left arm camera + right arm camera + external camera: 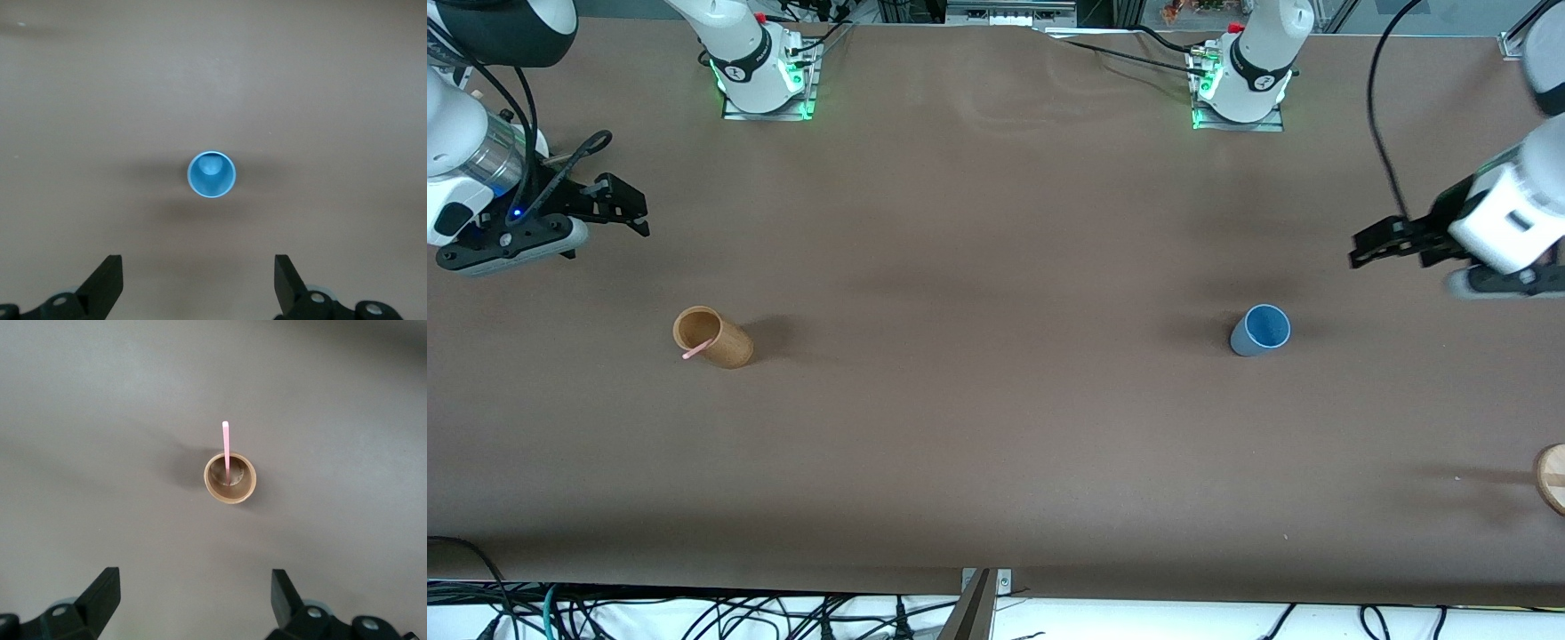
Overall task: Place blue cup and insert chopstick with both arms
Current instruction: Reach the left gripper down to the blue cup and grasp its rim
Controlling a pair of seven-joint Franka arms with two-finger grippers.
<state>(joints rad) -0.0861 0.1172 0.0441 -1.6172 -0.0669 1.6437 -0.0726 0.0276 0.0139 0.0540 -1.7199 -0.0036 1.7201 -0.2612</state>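
Front view: blue cup (1260,330) upright amid bare table (996,400).

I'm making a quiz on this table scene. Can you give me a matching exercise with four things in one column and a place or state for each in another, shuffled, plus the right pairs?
Things
1. blue cup
2. pink chopstick
3. tan wooden cup
4. left gripper

Places or states
A. leans out over a cup's rim
B. stands empty toward the left arm's end of the table
C. up in the air, fingers open, holding nothing
D. holds a stick, toward the right arm's end of the table

Pairs: 1-B, 2-A, 3-D, 4-C
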